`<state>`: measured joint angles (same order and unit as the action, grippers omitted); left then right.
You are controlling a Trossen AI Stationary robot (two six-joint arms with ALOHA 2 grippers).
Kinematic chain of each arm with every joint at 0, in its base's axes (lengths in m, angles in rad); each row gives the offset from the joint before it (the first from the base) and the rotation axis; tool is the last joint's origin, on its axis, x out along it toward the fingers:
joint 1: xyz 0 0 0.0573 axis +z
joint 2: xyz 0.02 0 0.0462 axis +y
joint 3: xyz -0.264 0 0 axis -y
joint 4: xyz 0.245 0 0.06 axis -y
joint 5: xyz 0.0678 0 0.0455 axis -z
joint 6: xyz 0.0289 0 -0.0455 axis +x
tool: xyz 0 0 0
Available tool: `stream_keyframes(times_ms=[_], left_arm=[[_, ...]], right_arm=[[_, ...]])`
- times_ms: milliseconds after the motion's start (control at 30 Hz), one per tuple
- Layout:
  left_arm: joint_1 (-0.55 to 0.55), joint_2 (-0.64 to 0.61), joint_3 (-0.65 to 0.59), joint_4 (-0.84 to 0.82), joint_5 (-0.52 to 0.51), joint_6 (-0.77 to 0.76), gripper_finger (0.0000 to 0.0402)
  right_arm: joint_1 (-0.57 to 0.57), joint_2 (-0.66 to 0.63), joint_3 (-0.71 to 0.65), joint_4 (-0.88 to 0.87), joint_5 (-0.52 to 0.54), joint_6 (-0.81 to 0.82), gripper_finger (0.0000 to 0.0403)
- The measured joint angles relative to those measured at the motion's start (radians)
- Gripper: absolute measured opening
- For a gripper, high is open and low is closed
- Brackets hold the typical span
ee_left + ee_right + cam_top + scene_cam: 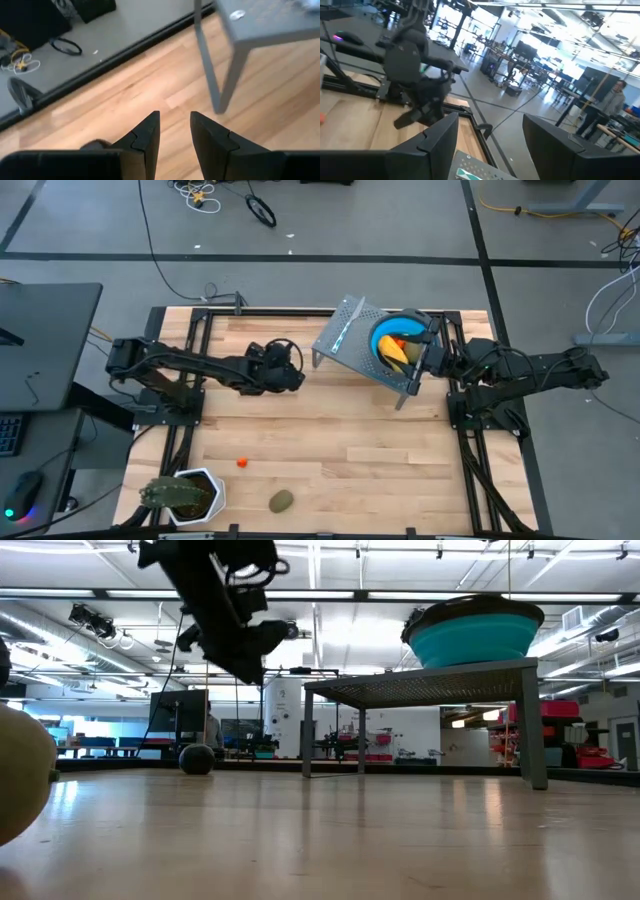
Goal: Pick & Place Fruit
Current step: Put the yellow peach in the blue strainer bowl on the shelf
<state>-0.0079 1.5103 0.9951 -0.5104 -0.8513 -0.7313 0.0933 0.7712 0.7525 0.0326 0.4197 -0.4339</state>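
The wooden table (pixel 330 450) fills the middle of the high view. On its far side stands a small grey metal stand (pixel 355 340) with thin legs. A blue bowl (pixel 385 332) sits on top of the stand, and a yellow fruit (pixel 397 352) and some orange bits (pixel 398 337) lie inside it.

The left gripper (pixel 296 376) hangs above the table, beside the stand. Its two fingers (pixel 145 137) are a little apart and hold nothing.

The right gripper (pixel 425 345) is up by the bowl. Its jaws are spread wide, with nothing between them.

A spiky green plant in a white pot (pixel 185 495) stands at the near left corner. An olive-brown oval fruit (pixel 282 500) lies near the pot. A tiny orange-red fruit (pixel 241 463) lies a bit farther in. A dark round fruit (pixel 196 759) sits far back on the table in the low view.
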Motion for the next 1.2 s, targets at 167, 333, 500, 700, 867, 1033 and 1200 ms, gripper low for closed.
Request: stream_keyframes(times_ms=[167, 333, 500, 700, 867, 1033, 1200], left_arm=[[-0.022, -0.001, -0.096, 0.158, 0.070, 0.015, 0.0116], [-0.062, -0.001, -0.146, 0.241, 0.199, 0.047, 0.0116], [-0.080, -0.001, -0.147, 0.241, 0.344, 0.084, 0.0116], [-0.099, -0.001, -0.140, 0.237, 0.524, 0.081, 0.0116], [-0.143, -0.001, -0.140, 0.214, 0.746, 0.066, 0.0116], [-0.191, -0.001, -0.140, 0.112, 0.927, -0.009, 0.0116], [-0.274, 0.000, -0.140, -0.002, 0.922, -0.048, 0.0116]], right_arm=[[0.000, 0.000, 0.000, -0.007, -0.011, 0.000, 0.0233], [0.000, 0.001, 0.000, -0.017, -0.011, 0.000, 0.0233], [0.000, 0.001, 0.000, -0.016, -0.011, 0.000, 0.0233], [0.000, 0.001, 0.000, -0.021, -0.011, 0.000, 0.0233], [0.000, 0.001, 0.000, -0.029, -0.011, 0.000, 0.0233], [0.000, 0.001, 0.000, -0.029, -0.011, 0.000, 0.0233], [0.000, 0.001, 0.000, -0.031, -0.011, 0.000, 0.0233]])
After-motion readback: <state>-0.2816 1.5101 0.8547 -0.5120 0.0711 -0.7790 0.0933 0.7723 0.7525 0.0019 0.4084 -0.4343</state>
